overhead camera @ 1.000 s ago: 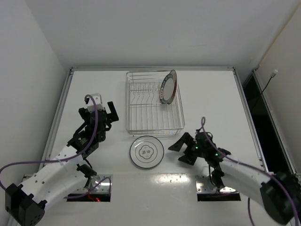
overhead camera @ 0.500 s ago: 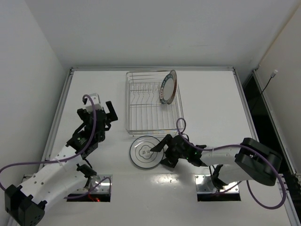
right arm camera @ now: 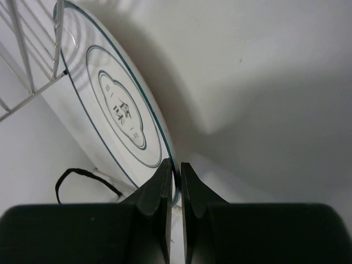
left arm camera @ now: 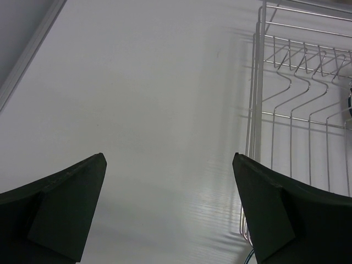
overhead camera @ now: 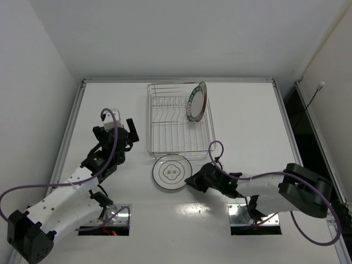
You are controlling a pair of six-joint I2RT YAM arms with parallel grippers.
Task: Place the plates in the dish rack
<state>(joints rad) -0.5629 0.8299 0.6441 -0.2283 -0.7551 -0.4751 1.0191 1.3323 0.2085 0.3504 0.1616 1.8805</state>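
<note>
Three plates show from above. The teal-rimmed plate (overhead camera: 196,102) stands on edge in the dish rack's (overhead camera: 170,132) far right corner, face turned left, with another plate behind it. The grey-ringed plate (overhead camera: 171,172) lies face up on the worktop (overhead camera: 247,121) against the rack's near side, with the right gripper (overhead camera: 193,180) at its right rim.

Left wrist: the left gripper (left arm camera: 169,159) hangs wide open and empty beside the rack's left wall.

Right wrist: its fingers (right arm camera: 155,192) pinch that rim, probably so the plate can be tipped upright between the prongs.

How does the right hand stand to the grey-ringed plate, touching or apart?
Touching. The right wrist view shows the right hand shut on the rim of the grey-ringed plate, a finger on each face.
</note>
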